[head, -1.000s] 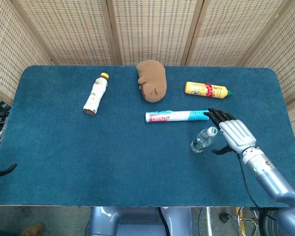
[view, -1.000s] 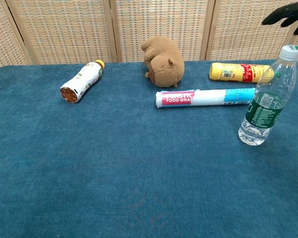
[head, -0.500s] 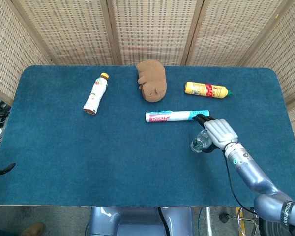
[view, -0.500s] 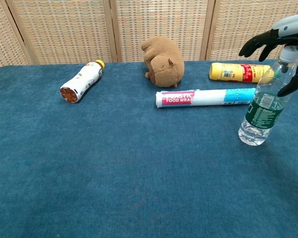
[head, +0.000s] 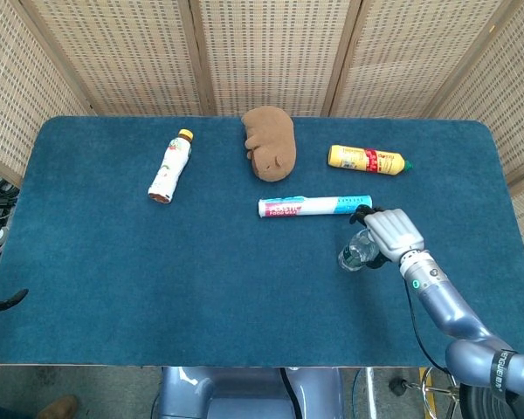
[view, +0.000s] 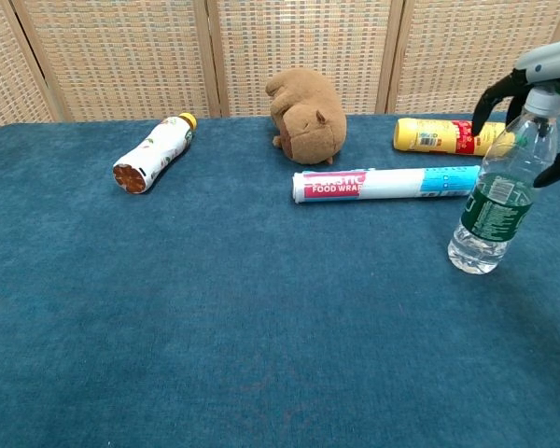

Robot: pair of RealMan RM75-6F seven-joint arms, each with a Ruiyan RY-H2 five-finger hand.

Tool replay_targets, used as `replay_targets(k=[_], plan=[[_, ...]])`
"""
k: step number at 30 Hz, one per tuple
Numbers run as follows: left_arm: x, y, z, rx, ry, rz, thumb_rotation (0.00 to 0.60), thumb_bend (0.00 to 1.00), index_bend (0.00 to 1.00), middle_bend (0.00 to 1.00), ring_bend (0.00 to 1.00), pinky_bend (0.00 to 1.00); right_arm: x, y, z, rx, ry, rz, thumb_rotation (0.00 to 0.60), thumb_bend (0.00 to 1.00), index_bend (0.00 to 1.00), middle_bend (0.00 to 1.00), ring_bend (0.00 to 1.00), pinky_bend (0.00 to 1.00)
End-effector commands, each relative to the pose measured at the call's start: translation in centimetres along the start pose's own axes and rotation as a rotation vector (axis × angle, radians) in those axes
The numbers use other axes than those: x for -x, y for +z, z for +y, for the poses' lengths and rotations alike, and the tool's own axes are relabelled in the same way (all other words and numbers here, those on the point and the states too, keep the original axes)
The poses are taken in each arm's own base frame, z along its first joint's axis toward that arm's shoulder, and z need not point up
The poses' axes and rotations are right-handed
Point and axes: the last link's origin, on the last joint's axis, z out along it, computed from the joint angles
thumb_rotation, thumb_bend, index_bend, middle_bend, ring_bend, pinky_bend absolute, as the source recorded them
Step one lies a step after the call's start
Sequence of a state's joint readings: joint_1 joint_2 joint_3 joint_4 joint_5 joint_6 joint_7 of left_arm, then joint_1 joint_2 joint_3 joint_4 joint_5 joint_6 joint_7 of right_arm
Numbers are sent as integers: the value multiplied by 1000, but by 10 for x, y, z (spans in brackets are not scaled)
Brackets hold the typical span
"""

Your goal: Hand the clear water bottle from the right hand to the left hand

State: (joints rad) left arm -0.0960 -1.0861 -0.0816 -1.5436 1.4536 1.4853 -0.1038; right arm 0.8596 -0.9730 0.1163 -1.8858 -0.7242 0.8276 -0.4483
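On the right side of the blue felt-covered table (head: 113,279), I have the right hand (head: 391,234) over the cap end of the clear plastic water bottle with the green label (view: 499,191). The bottle stands upright on the cloth, just in front of the white food-wrap tube with red and blue print (view: 387,183). From the chest view, the hand's dark fingers (view: 490,93) curve down on both sides of the bottle's neck, with the silver palm above the white cap. I cannot tell whether the fingers press on the plastic or only sit around it; the bottle's base rests on the table. From the head view, the silver back of the hand hides the bottle's top.

Behind the tube, a yellow squeeze bottle with a red label (view: 448,135) lies on its side near the back edge. A brown plush animal (view: 305,117) sits at the middle back, near the tube's left end. Well to the left, a white drink bottle with an orange cap (view: 154,152) lies on its side. Woven wicker screen panels (head: 262,52) stand behind the table. My left hand shows only at the left edge of the head view.
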Motion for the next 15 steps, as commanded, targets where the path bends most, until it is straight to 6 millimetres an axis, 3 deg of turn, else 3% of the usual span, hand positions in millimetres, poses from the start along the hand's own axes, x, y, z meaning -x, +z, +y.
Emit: replay_targets(k=[1, 4, 9, 15], plan=[[0, 0, 0, 1, 0, 0, 600, 0, 0, 0, 0, 0, 0, 0, 4, 15, -13, -9, 600, 286, 319, 236, 282, 398], [0, -1, 1, 3, 1, 1, 600, 0, 0, 0, 0, 0, 1, 0, 4, 17, 8, -22, 600, 327, 370, 280, 296, 429], [1, 0, 1, 4, 1, -1, 600, 0, 0, 0, 0, 0, 0, 3, 4, 10, 28, -13, 600, 405, 518, 449, 470, 592], [1, 0, 1, 2, 0, -5, 600, 0, 0, 0, 0, 0, -3, 4, 3, -5, 81, 8, 600, 484, 627, 543, 550, 672]])
